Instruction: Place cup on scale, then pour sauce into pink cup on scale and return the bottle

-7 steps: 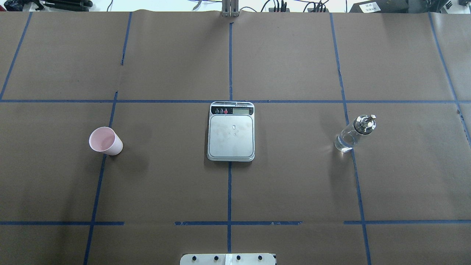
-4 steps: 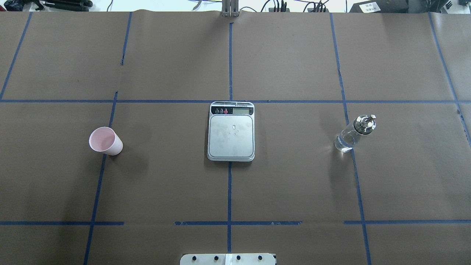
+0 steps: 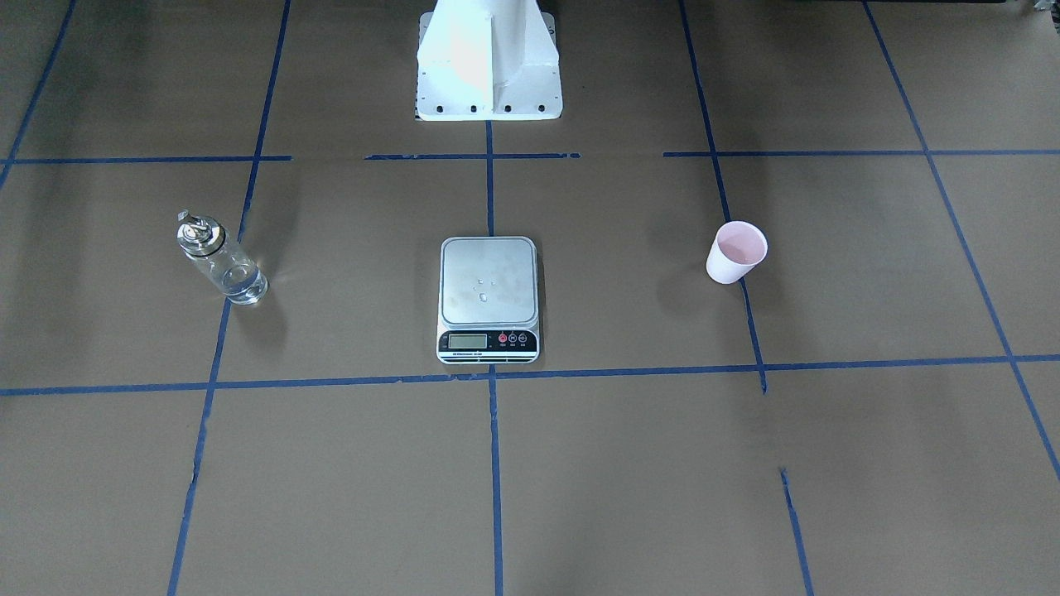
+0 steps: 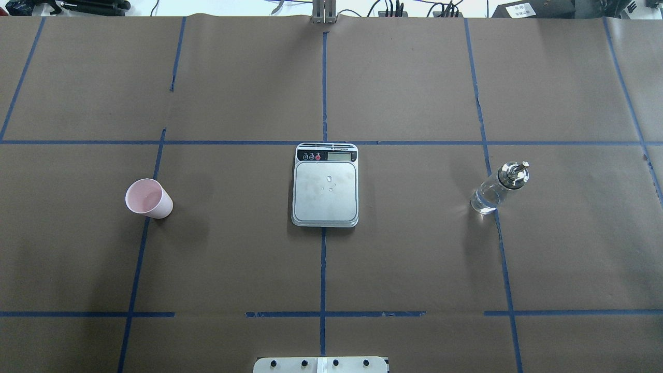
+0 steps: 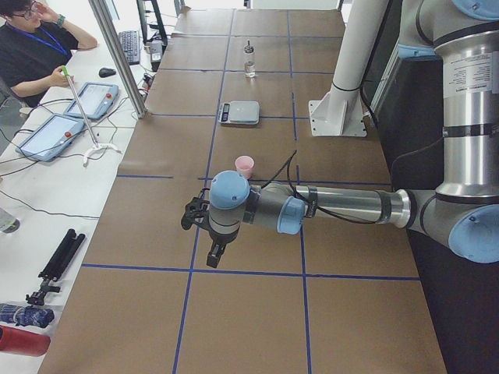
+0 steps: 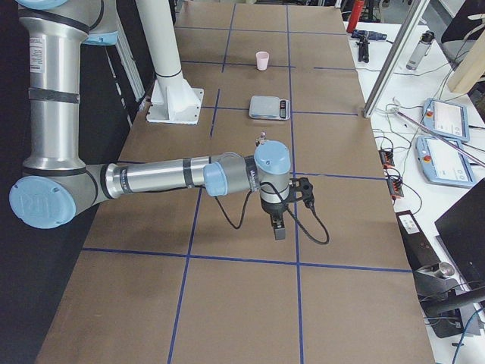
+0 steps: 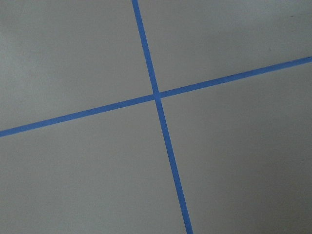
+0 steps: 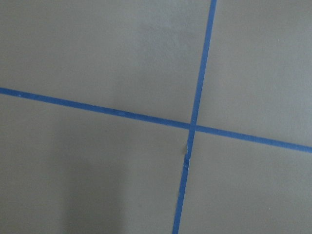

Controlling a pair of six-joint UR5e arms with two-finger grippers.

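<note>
The scale [image 4: 325,185] is sitting at the centre of the table [image 4: 414,259]. The cup [image 4: 148,198] is standing upright toward the left edge and the bottle [image 4: 497,189] toward the right edge, both well apart from the scale. The left arm [image 5: 343,204] and right arm [image 6: 159,178] are hovering over the table ends. It cannot be told how far the left jaws and right jaws are open.
</note>
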